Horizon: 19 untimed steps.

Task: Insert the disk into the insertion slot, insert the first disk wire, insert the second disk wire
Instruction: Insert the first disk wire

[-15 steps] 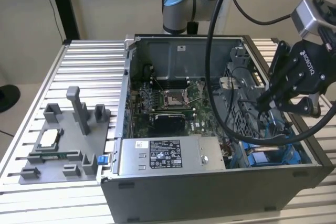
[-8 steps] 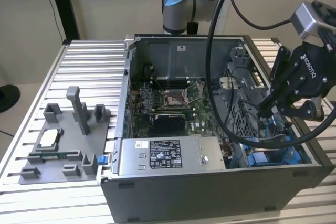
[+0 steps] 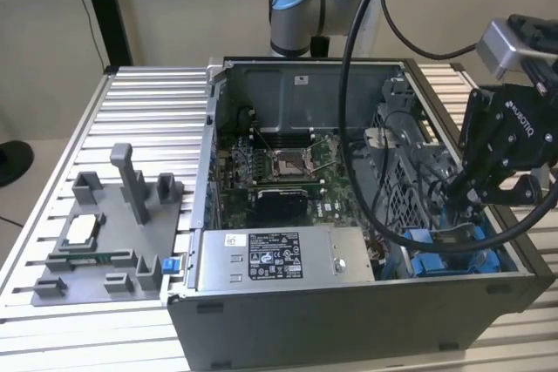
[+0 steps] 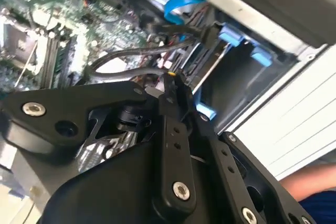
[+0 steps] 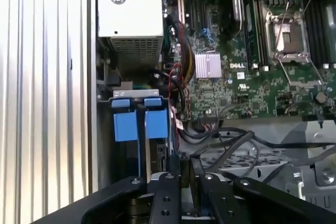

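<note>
Disk wire (image 5: 223,144) was clamped between narrow fingers (image 4: 176,119) of the gripper (image 5: 189,162); the blue-tabbed disk (image 5: 142,124) lay just beyond them.

An open computer case (image 3: 349,320) stands on the slatted table (image 3: 148,102). Inside it are a green motherboard (image 3: 288,180) and a silver power supply (image 3: 279,259). Beside it, on the exterior view's left, lies a grey fixture tray (image 3: 87,276).

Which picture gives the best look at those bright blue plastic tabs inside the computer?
The first wrist view: the blue tabs sit side by side, facing the camera, unblocked. The exterior view shows them low in the case, partly behind black cables. The second wrist view catches them slanted, beyond the gripper.
</note>
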Available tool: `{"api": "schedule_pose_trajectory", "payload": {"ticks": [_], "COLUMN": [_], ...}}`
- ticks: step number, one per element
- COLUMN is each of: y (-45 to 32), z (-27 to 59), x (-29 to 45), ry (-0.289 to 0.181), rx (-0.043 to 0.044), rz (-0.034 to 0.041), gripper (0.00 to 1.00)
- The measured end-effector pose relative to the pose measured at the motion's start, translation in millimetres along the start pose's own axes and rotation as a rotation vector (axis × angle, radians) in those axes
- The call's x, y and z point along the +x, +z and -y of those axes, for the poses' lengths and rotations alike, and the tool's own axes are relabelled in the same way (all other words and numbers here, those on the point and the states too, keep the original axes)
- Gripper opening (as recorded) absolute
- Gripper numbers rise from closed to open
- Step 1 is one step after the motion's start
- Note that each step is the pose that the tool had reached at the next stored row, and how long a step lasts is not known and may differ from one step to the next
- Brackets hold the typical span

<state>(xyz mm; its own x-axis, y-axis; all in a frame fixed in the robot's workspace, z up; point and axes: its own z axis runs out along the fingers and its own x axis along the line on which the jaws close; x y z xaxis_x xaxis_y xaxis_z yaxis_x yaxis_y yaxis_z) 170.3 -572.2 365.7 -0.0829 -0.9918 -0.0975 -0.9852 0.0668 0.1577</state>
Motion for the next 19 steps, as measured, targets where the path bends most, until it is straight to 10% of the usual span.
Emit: {"api": "schedule_pose_trajectory", "payload": {"ticks": [4, 7, 13, 19], "y": [-0.1, 0.3, 5.8, 6.7], "z": [0.0, -0.4, -4.2, -5.1], "x": [0.5, 1.2, 1.7, 1.4], "ry": [-0.001, 0.0, 0.023, 0.024], "rx": [0.069, 0.099, 0.1188, 0.1213], "rz": [-0.0349, -0.0593, -0.076, -0.0796], "gripper": [0.0, 0.0, 0.0, 0.0]}}
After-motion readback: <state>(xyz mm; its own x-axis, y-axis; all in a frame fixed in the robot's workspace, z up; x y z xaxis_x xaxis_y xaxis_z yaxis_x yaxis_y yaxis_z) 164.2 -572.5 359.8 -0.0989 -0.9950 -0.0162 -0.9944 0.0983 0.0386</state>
